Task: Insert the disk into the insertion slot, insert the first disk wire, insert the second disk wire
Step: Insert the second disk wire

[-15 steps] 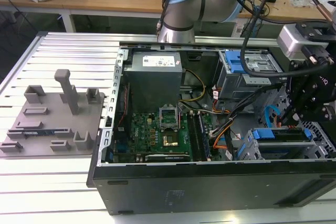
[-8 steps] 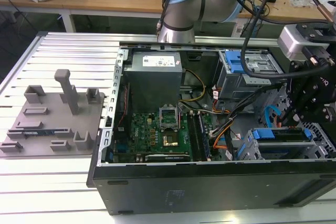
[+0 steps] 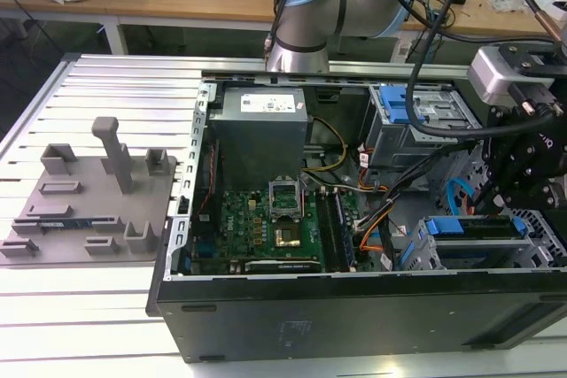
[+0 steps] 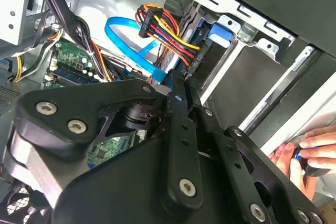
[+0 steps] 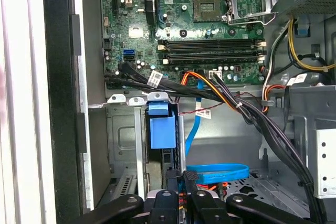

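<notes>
The disk, held in its blue frame, sits inside the insertion slot, a low grey perforated cage. Just behind it, my gripper reaches down into the case. In both wrist views the fingertips stand close together at the end of the first disk wire, a light-blue flat cable looping back toward the board. The second disk wire, a red, orange and yellow bundle with a dark plug, runs to the disk's rear beside my gripper.
An open computer case lies on a slatted table, with the motherboard and power supply inside. Thick black cables cross the bay. The upper drive box stands behind. A person's hands hold a small dark object beyond the case. A grey fixture plate is at the exterior view's left.
</notes>
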Robot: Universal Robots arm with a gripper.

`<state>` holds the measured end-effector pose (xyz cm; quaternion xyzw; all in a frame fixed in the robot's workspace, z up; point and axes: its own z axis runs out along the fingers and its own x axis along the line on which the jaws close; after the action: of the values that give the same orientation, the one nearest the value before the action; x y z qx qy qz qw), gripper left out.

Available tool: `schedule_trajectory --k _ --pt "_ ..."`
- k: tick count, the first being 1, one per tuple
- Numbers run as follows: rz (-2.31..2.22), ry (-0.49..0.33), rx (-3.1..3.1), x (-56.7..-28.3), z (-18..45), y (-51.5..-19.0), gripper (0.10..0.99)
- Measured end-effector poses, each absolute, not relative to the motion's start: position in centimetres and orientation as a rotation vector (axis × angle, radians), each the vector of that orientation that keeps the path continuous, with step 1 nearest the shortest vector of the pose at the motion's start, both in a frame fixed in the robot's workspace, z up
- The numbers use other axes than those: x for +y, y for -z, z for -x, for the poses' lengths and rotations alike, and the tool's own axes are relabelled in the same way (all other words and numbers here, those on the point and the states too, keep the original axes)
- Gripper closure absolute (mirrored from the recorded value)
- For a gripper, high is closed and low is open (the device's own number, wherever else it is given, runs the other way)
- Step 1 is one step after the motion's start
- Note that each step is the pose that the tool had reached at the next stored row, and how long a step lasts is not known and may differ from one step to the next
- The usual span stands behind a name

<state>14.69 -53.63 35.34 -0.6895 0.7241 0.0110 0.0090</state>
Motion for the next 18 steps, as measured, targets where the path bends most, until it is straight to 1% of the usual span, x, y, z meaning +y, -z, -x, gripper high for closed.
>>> schedule_trajectory --k 18 --pt "2.154 -0.035 2.262 -53.92 -15.01 -34.92 0.925"
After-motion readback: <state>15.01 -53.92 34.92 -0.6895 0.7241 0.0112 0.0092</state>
